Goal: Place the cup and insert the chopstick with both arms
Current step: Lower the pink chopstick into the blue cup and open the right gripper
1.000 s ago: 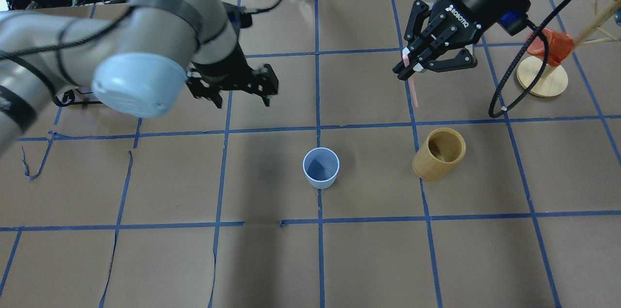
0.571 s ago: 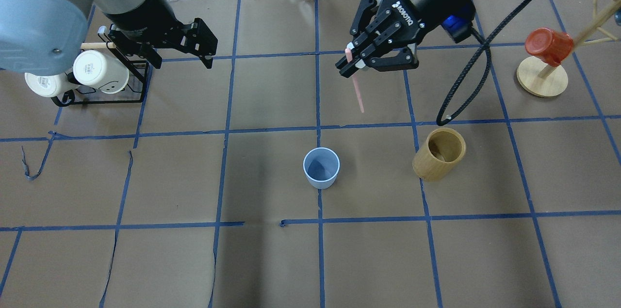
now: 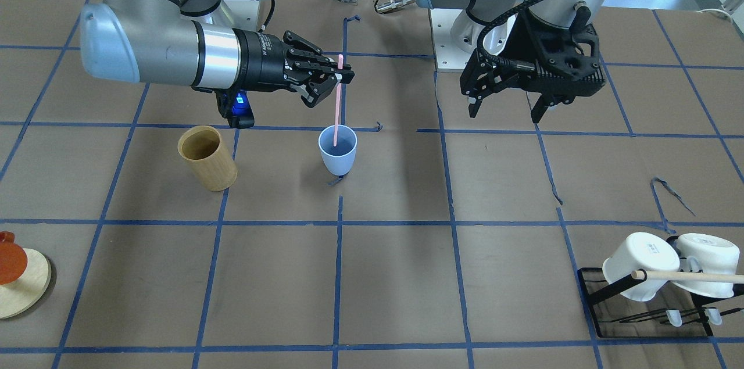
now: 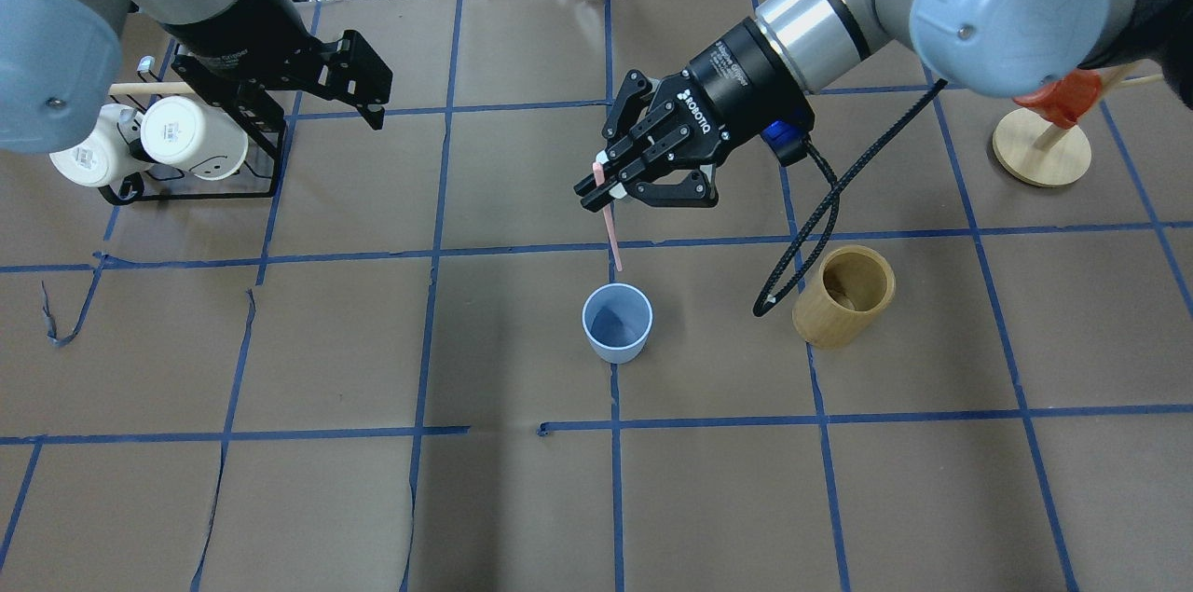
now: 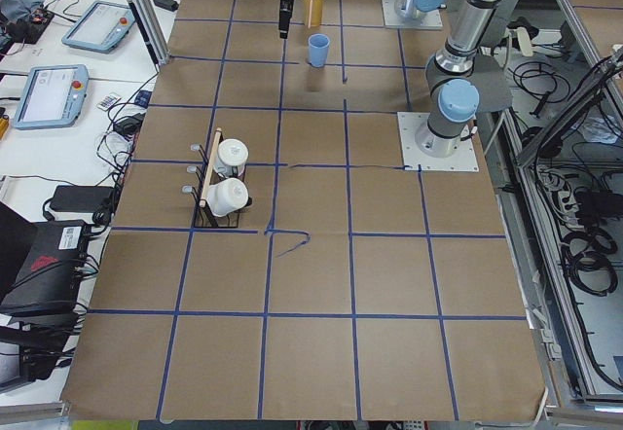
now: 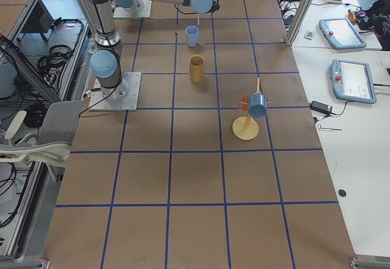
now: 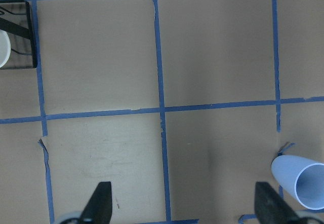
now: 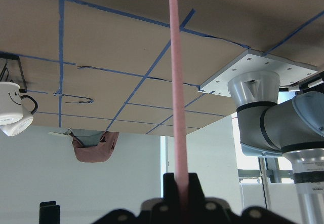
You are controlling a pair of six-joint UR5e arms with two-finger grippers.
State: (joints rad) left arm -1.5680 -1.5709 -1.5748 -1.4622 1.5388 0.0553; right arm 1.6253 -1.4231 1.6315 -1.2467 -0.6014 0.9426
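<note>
The light blue cup stands upright near the table's middle; it also shows in the front view and the left wrist view. My right gripper is shut on the top of the pale pink chopstick, which hangs straight down. In the front view the right gripper holds the chopstick with its tip in line with the cup's mouth; it is not inside. The chopstick runs up the middle of the right wrist view. My left gripper is open and empty by the mug rack.
A tan wooden cup stands to the right of the blue cup. A black rack holds white mugs and a wooden rod at the far left. A wooden stand with a red cup is far right.
My right gripper has carried the chopstick left and toward the blue cup, to just over it. My left arm has drawn back to the far left by the mug rack.
</note>
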